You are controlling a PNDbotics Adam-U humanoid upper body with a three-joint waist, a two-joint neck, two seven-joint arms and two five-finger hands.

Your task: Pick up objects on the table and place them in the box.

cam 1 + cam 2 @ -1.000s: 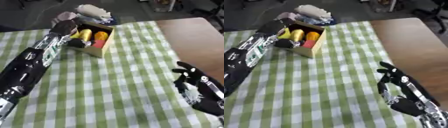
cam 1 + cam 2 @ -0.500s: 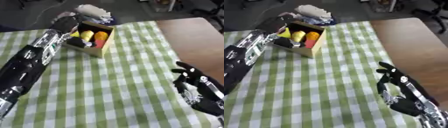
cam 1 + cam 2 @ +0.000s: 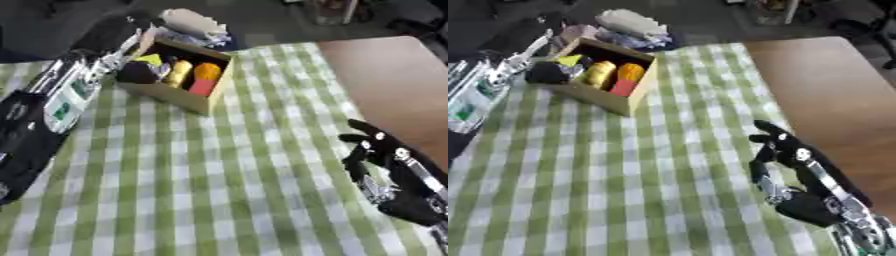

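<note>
Left eye view shows a cardboard box (image 3: 179,95), square and open-topped, standing on a green-and-white checked cloth, toward the far left. Inside lie a yellow-green piece (image 3: 150,59), a yellow cylinder (image 3: 180,73), an orange round thing (image 3: 207,71) and a red block (image 3: 200,88). The left hand (image 3: 109,32) hangs at the box's far-left corner; whether its fingers are curled I cannot tell. The right hand (image 3: 785,155) rests open near the lower right, fingers up and holding nothing, well apart from the box. Crumpled pale fabric (image 3: 192,22) lies behind the box.
</note>
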